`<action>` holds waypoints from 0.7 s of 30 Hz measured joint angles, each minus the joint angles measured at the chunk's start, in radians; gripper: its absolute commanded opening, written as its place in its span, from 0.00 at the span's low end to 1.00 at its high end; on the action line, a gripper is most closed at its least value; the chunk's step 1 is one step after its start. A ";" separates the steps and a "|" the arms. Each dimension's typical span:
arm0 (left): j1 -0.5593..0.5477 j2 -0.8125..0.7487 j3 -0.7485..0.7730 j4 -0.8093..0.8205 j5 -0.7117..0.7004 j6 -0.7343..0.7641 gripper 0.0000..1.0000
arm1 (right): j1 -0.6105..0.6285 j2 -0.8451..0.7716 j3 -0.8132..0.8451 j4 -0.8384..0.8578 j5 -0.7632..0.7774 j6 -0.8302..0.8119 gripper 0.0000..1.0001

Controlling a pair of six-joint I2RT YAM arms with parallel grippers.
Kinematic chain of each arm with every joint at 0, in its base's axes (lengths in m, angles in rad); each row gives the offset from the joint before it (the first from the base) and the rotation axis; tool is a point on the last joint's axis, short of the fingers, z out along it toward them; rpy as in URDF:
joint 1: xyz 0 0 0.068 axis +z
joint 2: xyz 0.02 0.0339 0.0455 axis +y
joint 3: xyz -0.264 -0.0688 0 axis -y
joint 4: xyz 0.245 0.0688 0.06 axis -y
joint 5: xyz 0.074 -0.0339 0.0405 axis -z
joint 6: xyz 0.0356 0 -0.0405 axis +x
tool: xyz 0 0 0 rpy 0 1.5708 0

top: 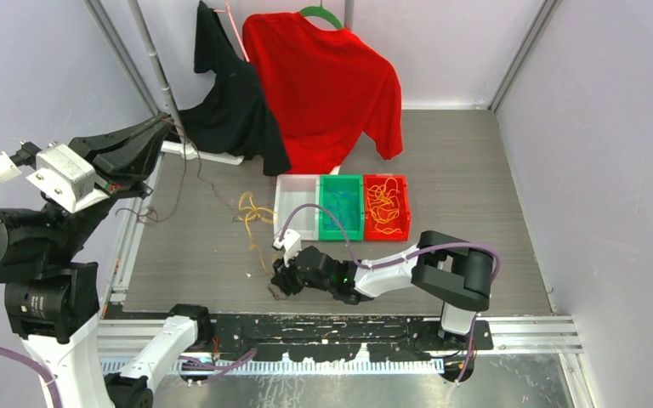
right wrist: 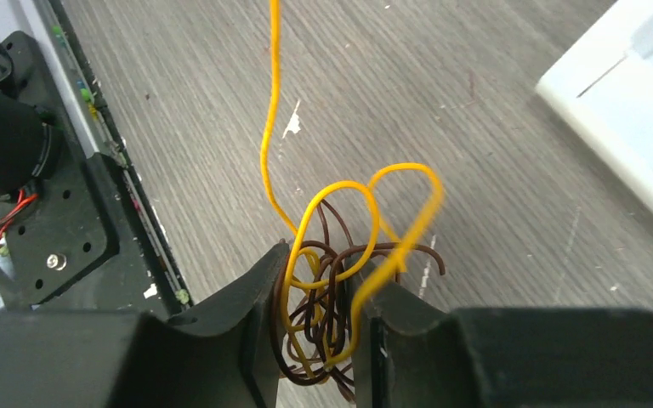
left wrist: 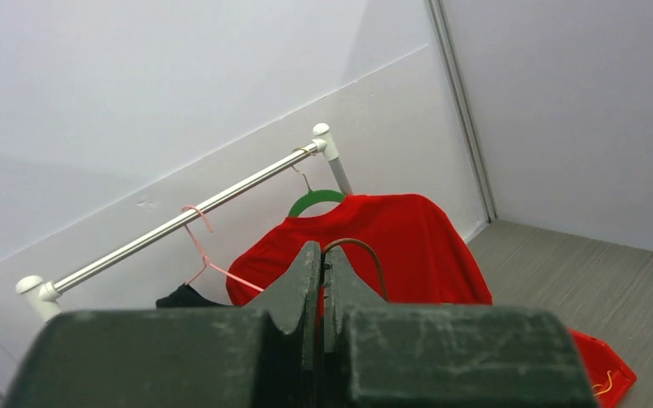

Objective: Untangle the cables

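My left gripper [top: 168,126] is raised at the far left, shut on a thin dark brown cable [left wrist: 372,252] that loops out of its tips [left wrist: 322,262]. That cable [top: 185,161] hangs down to the table. My right gripper [top: 279,279] is low on the table near the front edge. In the right wrist view its jaws [right wrist: 323,272] are closing around a tangle of dark brown and orange-yellow cables [right wrist: 333,280]. One orange-yellow cable [right wrist: 268,127] runs away over the table to a loose bunch [top: 251,211]. Blue cables lie in the green bin.
Three bins stand side by side mid-table: white [top: 287,189], green [top: 341,180] and red [top: 407,208], the red one holding orange cables. A red shirt [top: 323,85] and a black garment [top: 229,102] hang on a rail [left wrist: 178,223] at the back.
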 measured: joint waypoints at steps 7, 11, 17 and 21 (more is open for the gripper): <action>0.000 0.003 -0.002 0.013 -0.016 0.043 0.00 | -0.002 -0.050 -0.010 -0.008 0.042 -0.014 0.10; 0.000 0.010 0.000 0.048 -0.053 0.119 0.00 | -0.002 -0.059 -0.036 0.011 0.058 -0.012 0.02; 0.000 0.102 0.126 0.124 -0.114 0.220 0.00 | -0.002 -0.058 -0.114 0.021 0.090 0.003 0.01; 0.000 0.171 0.220 0.190 -0.150 0.280 0.00 | -0.002 -0.058 -0.144 0.039 0.100 0.018 0.01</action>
